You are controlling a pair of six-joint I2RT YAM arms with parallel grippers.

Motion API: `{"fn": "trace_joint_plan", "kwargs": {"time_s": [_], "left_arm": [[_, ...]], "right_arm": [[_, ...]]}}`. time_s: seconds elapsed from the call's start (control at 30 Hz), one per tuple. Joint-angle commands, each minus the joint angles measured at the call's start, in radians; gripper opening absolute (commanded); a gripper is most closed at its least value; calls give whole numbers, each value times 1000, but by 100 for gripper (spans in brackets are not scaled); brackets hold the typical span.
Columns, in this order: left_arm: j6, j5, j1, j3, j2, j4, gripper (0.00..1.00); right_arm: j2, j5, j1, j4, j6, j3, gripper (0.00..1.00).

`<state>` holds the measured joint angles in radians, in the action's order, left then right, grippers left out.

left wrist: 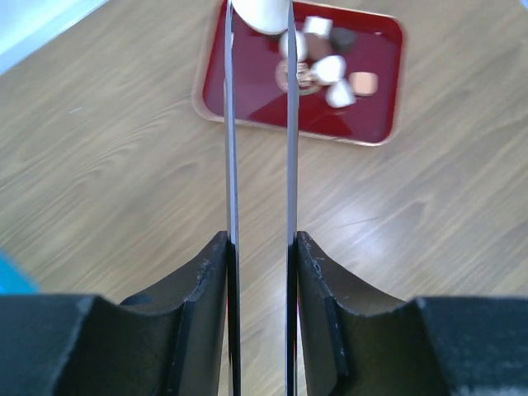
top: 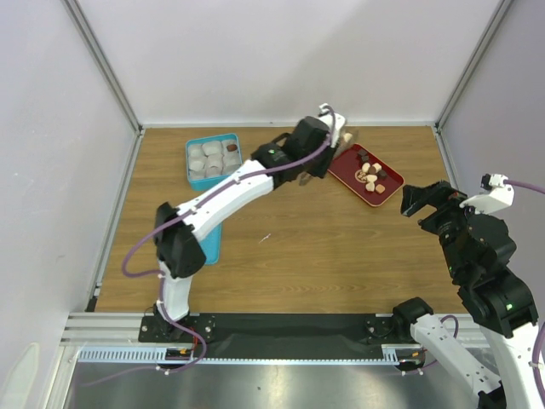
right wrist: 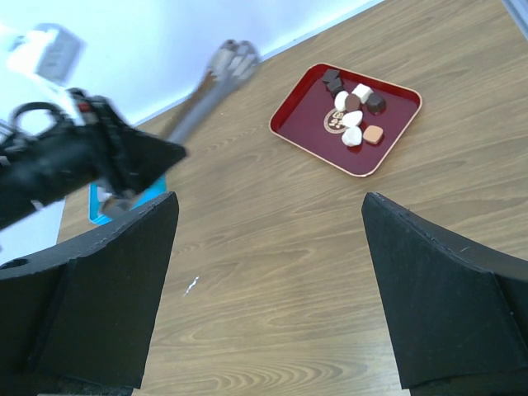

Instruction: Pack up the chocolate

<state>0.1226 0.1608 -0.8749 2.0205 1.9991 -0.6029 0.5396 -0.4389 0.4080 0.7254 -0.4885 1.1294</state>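
Several pieces of chocolate [top: 370, 176] [left wrist: 326, 68] [right wrist: 353, 115], brown, tan and cream, lie on a red tray [top: 342, 167] [left wrist: 375, 103] [right wrist: 299, 124] at the back right. My left gripper [top: 317, 143] [left wrist: 262, 239] is shut on long metal tongs [left wrist: 230, 140] [right wrist: 202, 95]. The tongs' tips reach over the tray's back-left corner. A pale rounded piece [left wrist: 262, 11], seemingly a cream chocolate, sits between the tips. My right gripper [top: 420, 203] [right wrist: 268, 219] is open and holds nothing, above bare wood to the right of the tray.
A blue box [top: 191, 162] of white paper cups stands at the back left, with one brown piece [top: 231, 149] in a cup. A blue lid [top: 213, 244] lies beside the left arm. White walls and metal posts enclose the wooden table.
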Motion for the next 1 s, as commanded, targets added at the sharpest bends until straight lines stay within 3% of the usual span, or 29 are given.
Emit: {"fn": "trace_joint_plan", "kwargs": {"time_s": [0.0, 0.23, 0.43, 0.73, 0.97], "left_arm": [[2, 42, 68, -81, -118, 25, 39], [5, 34, 209, -304, -259, 86, 38], [3, 23, 364, -405, -327, 112, 38], [29, 23, 576, -467, -336, 130, 38], [48, 37, 639, -483, -298, 120, 37]], "right_arm": [[19, 9, -1, -43, -7, 4, 99], [25, 25, -1, -58, -16, -14, 99], [34, 37, 0, -72, -22, -29, 99], [48, 43, -1, -84, -27, -42, 99], [45, 35, -1, -96, -22, -52, 99]]}}
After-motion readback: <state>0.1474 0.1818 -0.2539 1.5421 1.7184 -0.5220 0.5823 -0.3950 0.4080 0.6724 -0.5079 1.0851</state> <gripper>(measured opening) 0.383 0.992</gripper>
